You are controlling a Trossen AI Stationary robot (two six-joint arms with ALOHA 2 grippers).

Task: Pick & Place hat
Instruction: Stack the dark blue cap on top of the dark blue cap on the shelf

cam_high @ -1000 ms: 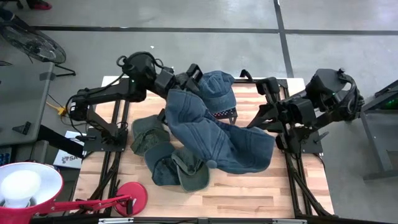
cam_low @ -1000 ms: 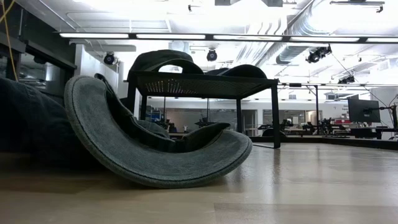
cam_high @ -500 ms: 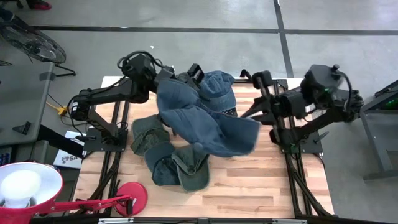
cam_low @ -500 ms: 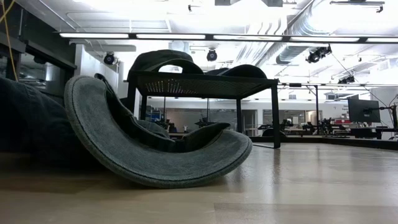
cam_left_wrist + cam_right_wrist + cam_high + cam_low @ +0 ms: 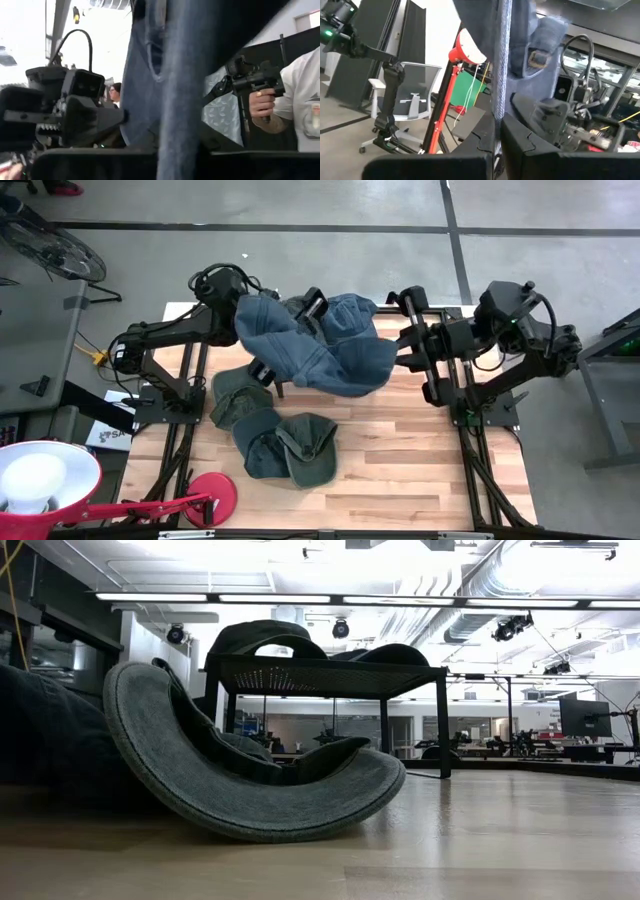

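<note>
Transfer step in hand: blue denim hat hangs above the rack, both right gripper and left gripper clamped on its fabric; judged next, lowering onto the rack.

The light wooden table carries a pile of green and blue caps below the left arm. A black wire rack also stands on it.

Both grippers clamped, raised.
</note>
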